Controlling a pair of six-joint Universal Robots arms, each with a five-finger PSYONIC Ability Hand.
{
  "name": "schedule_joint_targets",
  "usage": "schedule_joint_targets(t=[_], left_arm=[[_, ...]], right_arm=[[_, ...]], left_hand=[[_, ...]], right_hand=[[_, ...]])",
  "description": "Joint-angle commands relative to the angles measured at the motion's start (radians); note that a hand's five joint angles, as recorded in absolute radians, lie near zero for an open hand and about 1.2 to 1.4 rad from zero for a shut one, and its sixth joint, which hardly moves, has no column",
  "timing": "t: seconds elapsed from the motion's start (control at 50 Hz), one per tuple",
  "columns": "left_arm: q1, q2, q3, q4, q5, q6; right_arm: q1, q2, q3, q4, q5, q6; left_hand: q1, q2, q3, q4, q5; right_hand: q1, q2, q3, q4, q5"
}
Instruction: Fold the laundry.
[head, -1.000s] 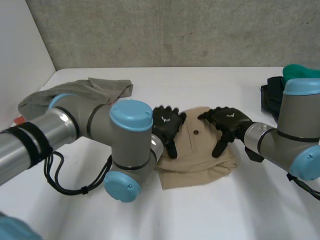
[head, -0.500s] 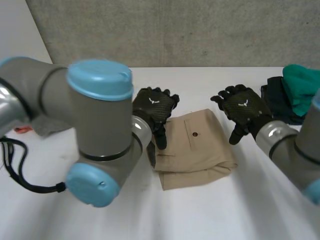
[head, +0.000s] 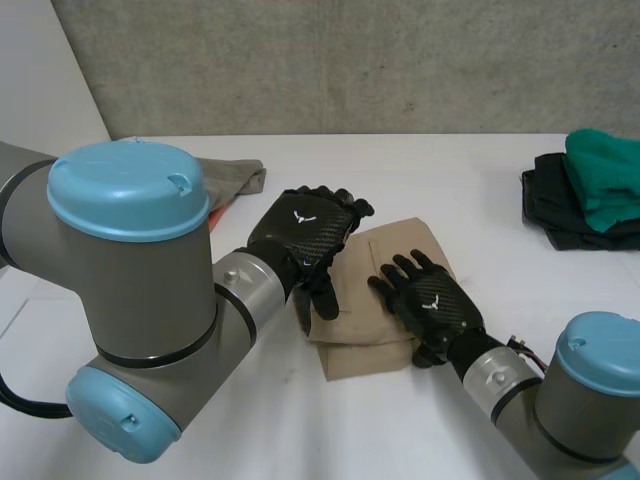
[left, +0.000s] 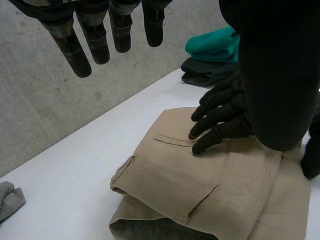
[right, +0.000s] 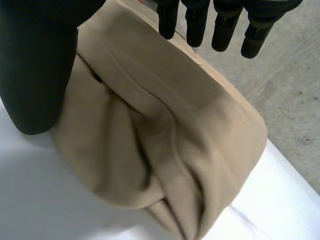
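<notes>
Two straight-fingered hands: left hand (head: 300, 226) over, right hand (head: 435, 305) on beige trousers (head: 387, 240).

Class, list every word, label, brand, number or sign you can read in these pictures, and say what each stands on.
There is no readable text.
Left hand: a small white emblem on its back, a shape rather than letters.
Right hand: a white emblem of the same kind on its back.
Folded tan trousers: no label or print showing.
</notes>
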Motion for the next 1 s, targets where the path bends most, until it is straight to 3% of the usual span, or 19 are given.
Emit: schedule_joint_targets(t=[0.02, 0.18, 0.24, 0.32, 0.34, 0.36, 0.38, 0.6, 0.74, 0.88, 1.0], left_arm=[[0.001, -0.005, -0.002, 0.013, -0.003, 0.002], [0.001, -0.005, -0.003, 0.021, -0.003, 0.002], [-0.001, -0.003, -0.005, 0.021, -0.003, 0.002], [-0.002, 0.003, -0.008, 0.021, -0.003, 0.002], [-0.002, 0.003, -0.008, 0.021, -0.001, 0.002], [-0.002, 0.005, -0.008, 0.021, -0.001, 0.002], [-0.005, 0.005, -0.008, 0.021, -0.001, 0.002], [-0.008, 0.028, 0.036, 0.022, 0.000, 0.007], [-0.013, 0.046, 0.055, 0.025, 0.000, 0.007], [-0.027, 0.048, 0.053, 0.039, 0.000, 0.007], [-0.034, 0.048, 0.052, 0.042, 0.002, 0.007]], right_arm=[[-0.001, 0.034, -0.064, -0.031, 0.013, -0.002], [-0.001, 0.122, -0.168, -0.021, 0.021, 0.001], [-0.001, 0.145, -0.205, -0.019, 0.021, 0.001], [-0.001, 0.159, -0.260, -0.022, 0.021, 0.009], [-0.001, 0.165, -0.274, -0.024, 0.019, 0.015], [-0.001, 0.177, -0.307, -0.018, 0.021, 0.019], [-0.001, 0.183, -0.326, -0.016, 0.021, 0.022], [-0.035, 0.128, -0.601, -0.002, 0.084, 0.091], [-0.212, 0.117, -0.786, -0.011, 0.081, 0.264], [-0.403, 0.206, -0.952, -0.027, 0.023, 0.369], [-0.536, 0.379, -1.113, -0.028, -0.083, 0.420]], left_hand=[[0.013, -0.005, -0.012, -0.002, -0.021], [0.013, -0.005, -0.012, -0.002, -0.021], [0.013, -0.005, -0.012, -0.002, -0.021], [0.013, -0.005, -0.012, -0.002, -0.021], [0.013, -0.005, -0.012, -0.002, -0.021], [0.013, -0.005, -0.012, -0.002, -0.021], [0.013, -0.005, -0.012, -0.002, -0.021], [0.019, 0.000, -0.006, 0.004, -0.015], [0.016, -0.003, -0.009, 0.001, -0.018], [0.016, -0.003, -0.009, 0.001, -0.018], [0.016, -0.003, -0.009, 0.001, -0.018]], right_hand=[[-0.050, -0.024, -0.025, -0.034, -0.038], [0.073, 0.099, 0.098, 0.089, 0.085], [0.216, 0.242, 0.242, 0.233, 0.228], [0.580, 0.606, 0.605, 0.596, 0.592], [0.720, 0.747, 0.746, 0.737, 0.733], [1.079, 1.105, 1.105, 1.096, 1.092], [1.166, 1.192, 1.192, 1.182, 1.178], [1.167, 1.193, 1.193, 1.183, 1.179], [1.167, 1.193, 1.193, 1.183, 1.179], [1.167, 1.193, 1.193, 1.183, 1.179], [1.167, 1.193, 1.193, 1.183, 1.179]])
